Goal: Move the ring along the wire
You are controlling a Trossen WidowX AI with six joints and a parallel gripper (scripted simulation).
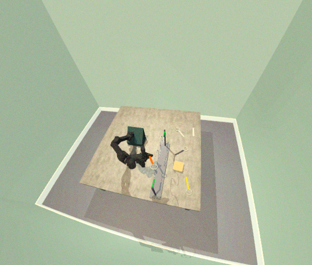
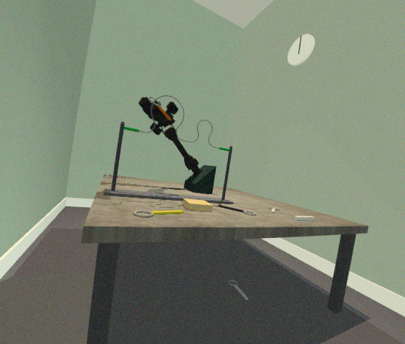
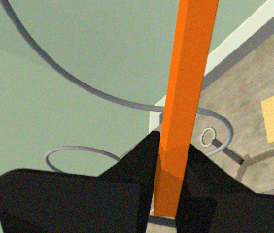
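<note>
My gripper (image 1: 150, 155) (image 2: 170, 120) (image 3: 163, 140) is shut on the orange handle (image 1: 151, 160) (image 2: 163, 112) (image 3: 188, 63), high above the table. The grey ring (image 1: 150, 165) at its far end is around the upper left of the wire's big loop in the exterior view; the wrist view does not show it. The thin grey wire (image 2: 183, 110) (image 3: 69, 76) passes behind the handle in the wrist view; I cannot tell the gap. One green part (image 1: 153, 183) (image 2: 131, 129) is by the taller-looking post (image 2: 117, 159), the other (image 1: 163, 133) (image 2: 224, 149) by the second post (image 2: 226, 173).
The stand's grey base (image 1: 159, 176) runs under the wire. Beyond it lie a pale yellow block (image 1: 178, 166) (image 2: 197, 205), a yellow-handled ring (image 1: 187, 183) (image 2: 167, 212), a black-handled ring (image 1: 179, 152), a white-handled ring (image 1: 180, 133) and a white bar (image 1: 193, 131) (image 2: 304, 218).
</note>
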